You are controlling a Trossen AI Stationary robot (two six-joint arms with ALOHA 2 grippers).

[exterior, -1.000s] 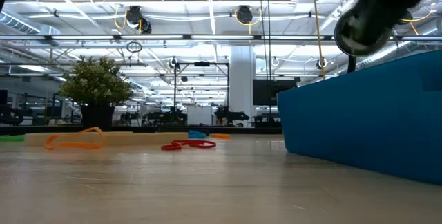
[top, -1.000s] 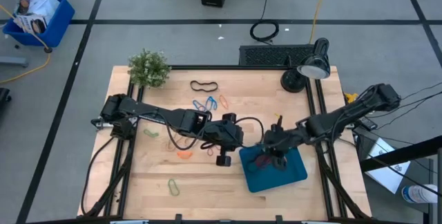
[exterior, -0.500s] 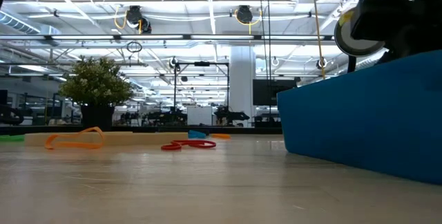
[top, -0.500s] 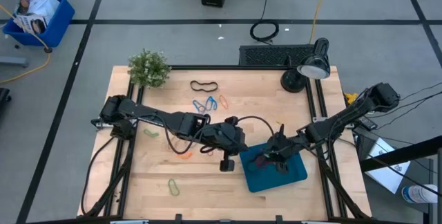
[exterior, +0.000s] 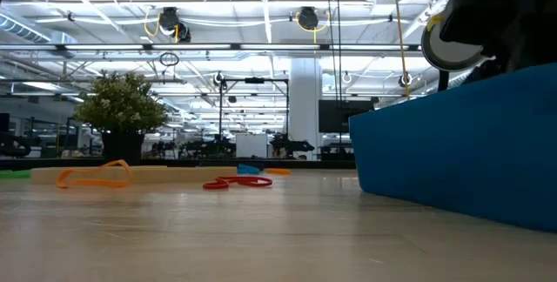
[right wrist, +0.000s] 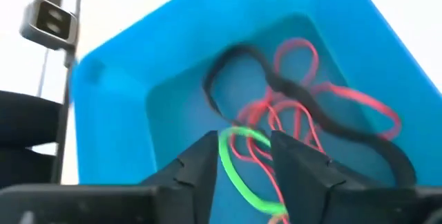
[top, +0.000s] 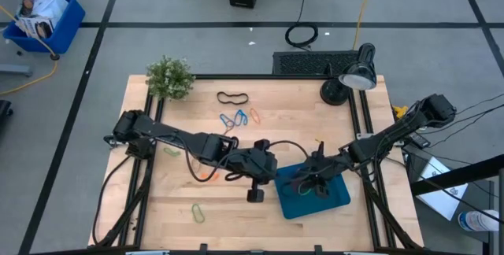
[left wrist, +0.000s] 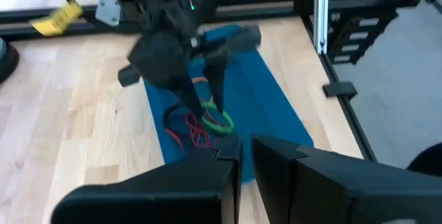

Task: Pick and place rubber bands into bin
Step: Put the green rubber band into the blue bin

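In the low view, the flat teal-blue plastic bin (exterior: 452,164) is cut off at the 3 o'clock edge, and its near wall hides its contents entirely. The dark right arm above it is cut off at 1 o'clock.

In the right wrist view, the green rubber band (right wrist: 242,165) passes behind the dark fingers (right wrist: 193,165) at 6 o'clock; its right side is hidden. The bin's far end at 3 o'clock leaves the picture.

In the left wrist view, the right gripper (left wrist: 200,79) is motion-blurred. The red rubber bands (left wrist: 193,131) partly disappear behind the left gripper's fingers (left wrist: 228,162).

In the high view, the bands inside the bin are too small to count.
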